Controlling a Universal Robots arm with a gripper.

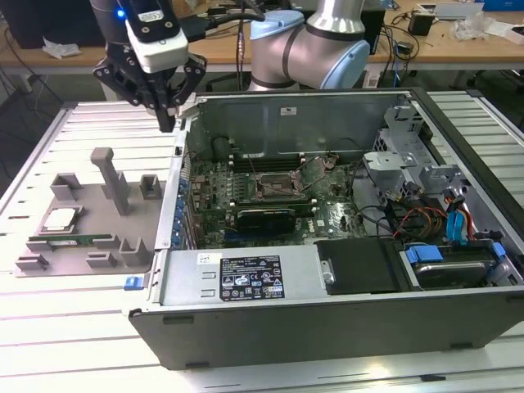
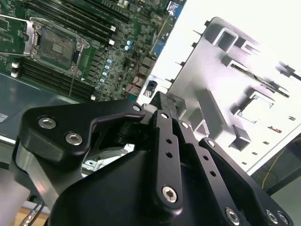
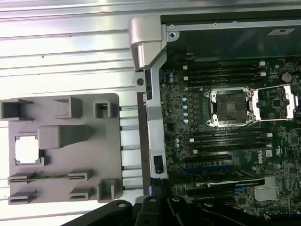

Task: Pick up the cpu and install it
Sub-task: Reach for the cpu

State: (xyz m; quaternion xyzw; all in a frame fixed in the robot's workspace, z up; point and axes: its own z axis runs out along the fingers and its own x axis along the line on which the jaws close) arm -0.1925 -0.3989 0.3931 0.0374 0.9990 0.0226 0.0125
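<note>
- My end effector hangs in the air by the far corner of the open computer case, at the case wall that faces the grey tray.
- In the second wrist view my fingers are drawn together at the tips. There is nothing between them, so I am carrying nothing.
- The cpu is well apart from my end effector, lower down and toward the exterior view's left of it. It lies flat in a square recess of the tray.
- In the first wrist view the cpu shows as a bright square in that recess, just beside a raised grey block on the tray.
- A long green memory stick sits in a slot of the tray, next to the cpu on the side farther from my end effector.
- The socket on the green board lies below my end effector and toward the exterior view's right of it, inside the case.
- In the first wrist view the socket has its metal frame swung open, and its middle looks dark and bare.
- Both the tray and the case rest on the ribbed metal tabletop, which runs beneath my end effector.
</note>
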